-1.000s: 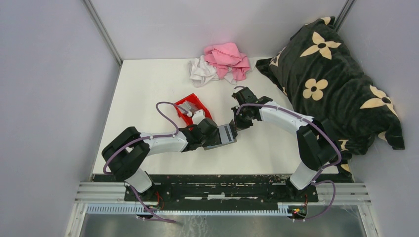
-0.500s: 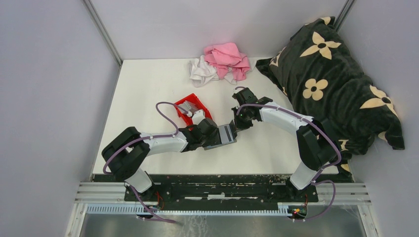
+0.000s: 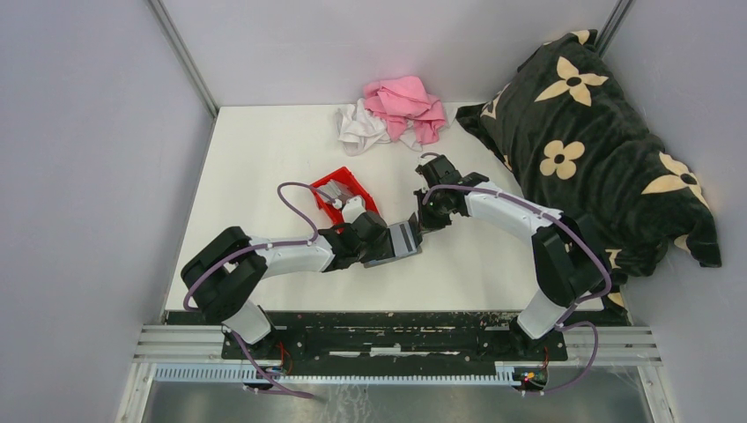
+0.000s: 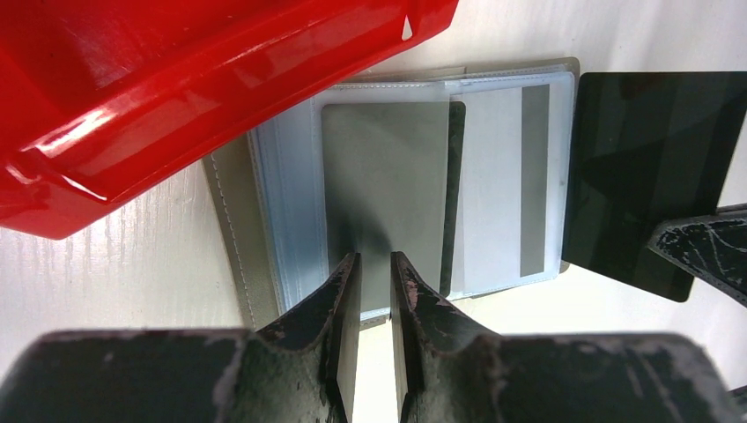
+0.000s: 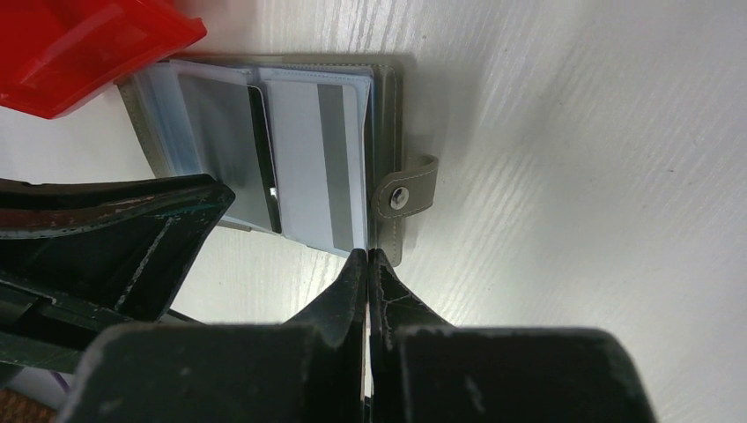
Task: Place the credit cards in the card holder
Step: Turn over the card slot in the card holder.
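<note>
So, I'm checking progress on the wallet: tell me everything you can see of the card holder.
The card holder lies open on the white table by the red bin: grey stitched cover, snap tab, clear sleeves. One sleeve shows a white striped card; a grey card sits on the other page under the left gripper. The shut right gripper hovers just above its tab-side edge.

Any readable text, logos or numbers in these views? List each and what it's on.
No readable text in any view.
card holder: no print on the cover or sleeves.
grey card: blank face.
white card: a grey stripe only, no characters.
red bin: no label in view.
pillow: cream flower motifs, no letters.
</note>
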Robot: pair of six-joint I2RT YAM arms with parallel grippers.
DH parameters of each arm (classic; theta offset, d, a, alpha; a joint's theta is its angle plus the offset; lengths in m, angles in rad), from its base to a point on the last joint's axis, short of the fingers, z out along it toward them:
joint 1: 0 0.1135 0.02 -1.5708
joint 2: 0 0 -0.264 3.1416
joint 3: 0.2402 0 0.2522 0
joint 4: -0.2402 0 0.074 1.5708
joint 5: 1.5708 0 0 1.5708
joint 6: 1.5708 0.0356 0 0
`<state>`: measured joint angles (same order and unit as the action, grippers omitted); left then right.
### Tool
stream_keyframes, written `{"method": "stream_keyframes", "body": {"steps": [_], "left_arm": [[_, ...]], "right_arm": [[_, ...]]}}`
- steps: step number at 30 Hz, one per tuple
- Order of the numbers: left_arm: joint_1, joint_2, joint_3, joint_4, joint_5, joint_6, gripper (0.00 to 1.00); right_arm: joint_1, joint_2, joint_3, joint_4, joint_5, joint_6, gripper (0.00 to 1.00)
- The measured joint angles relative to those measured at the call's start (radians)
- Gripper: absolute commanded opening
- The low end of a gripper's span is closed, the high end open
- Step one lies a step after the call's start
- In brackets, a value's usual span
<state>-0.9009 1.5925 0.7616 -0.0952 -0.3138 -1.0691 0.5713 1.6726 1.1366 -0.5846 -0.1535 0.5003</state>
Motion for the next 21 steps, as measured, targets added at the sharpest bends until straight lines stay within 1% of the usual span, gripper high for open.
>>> {"method": "stream_keyframes", "body": {"steps": [8,21], "left_arm": [[0.000,0.000,-0.002,0.002,0.000,0.000,0.26],[0.000,0.000,-0.002,0.003,0.000,0.000,0.25]], "right_arm": [[0.000,-0.031,0.000,-0.003,0.000,0.000,0.01],[0.000,-0.035,0.000,-0.006,0.000,-0.001,0.01]]}}
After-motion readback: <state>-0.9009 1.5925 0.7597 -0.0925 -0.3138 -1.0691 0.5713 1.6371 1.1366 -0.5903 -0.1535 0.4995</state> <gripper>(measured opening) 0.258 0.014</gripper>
